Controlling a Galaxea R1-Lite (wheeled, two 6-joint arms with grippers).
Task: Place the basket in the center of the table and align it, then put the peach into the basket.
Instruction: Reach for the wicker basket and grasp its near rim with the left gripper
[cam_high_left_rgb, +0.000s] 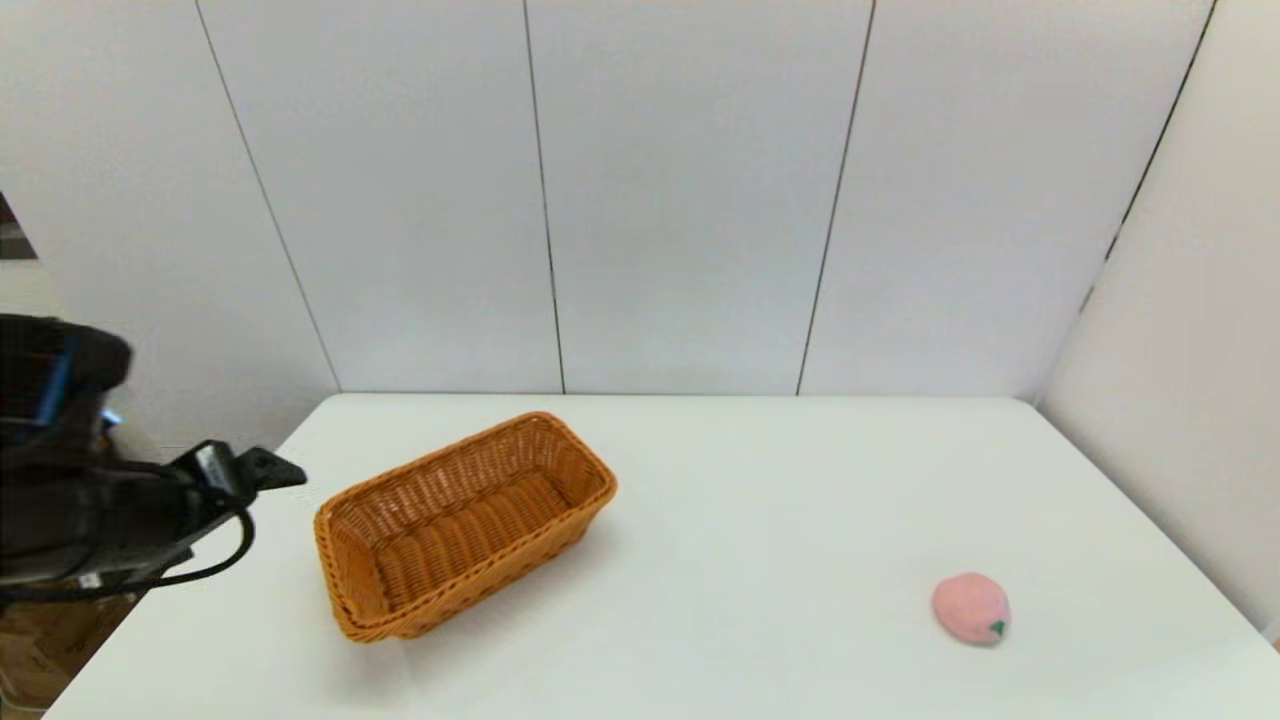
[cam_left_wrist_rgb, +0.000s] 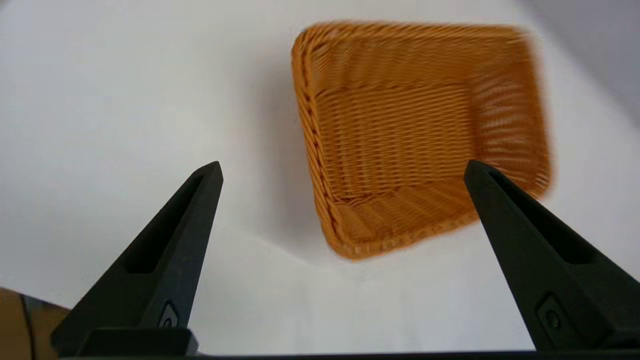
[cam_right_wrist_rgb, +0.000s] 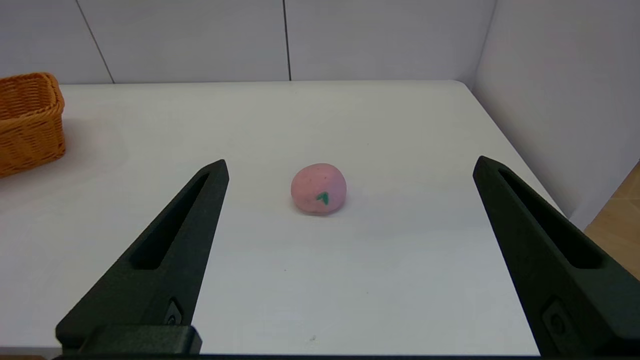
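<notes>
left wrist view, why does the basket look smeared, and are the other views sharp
Left wrist view: the basket is streaked sideways by motion blur, while the left gripper's fingers stay crisp. Right wrist view: the peach is sharp with a soft shadow. Head view: basket sharp, shadow on the table.

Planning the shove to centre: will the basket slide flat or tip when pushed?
The basket is low and wide with a flat base on the smooth table, so it probably slides rather than tips. Empty open wicker suggests it is light, so it may skid. An off-centre push would likely spin it.
</notes>
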